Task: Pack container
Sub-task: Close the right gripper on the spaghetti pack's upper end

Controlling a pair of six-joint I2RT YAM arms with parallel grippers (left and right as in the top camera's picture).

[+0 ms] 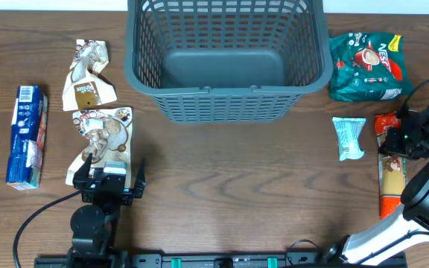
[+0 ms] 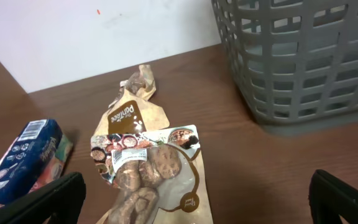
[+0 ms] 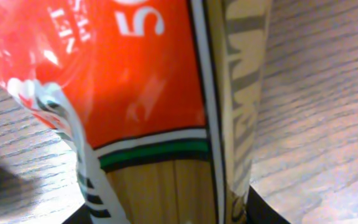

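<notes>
1. Beige packet — white script on a brown patch, apparently "Pantiee"; the spelling is uncertain.
2. Red packet — large white digits "50" with a smaller white "NET" beside them, both cut by the picture's edge.
3. Green bag — white letters "NES" near one corner.
4. Blue box — its print is too small to read.

Left arm: black, with a black cable looping off it.
Left gripper: my view shows plain black fingers.
Right arm: black wrist, green light, white lower link.
</notes>
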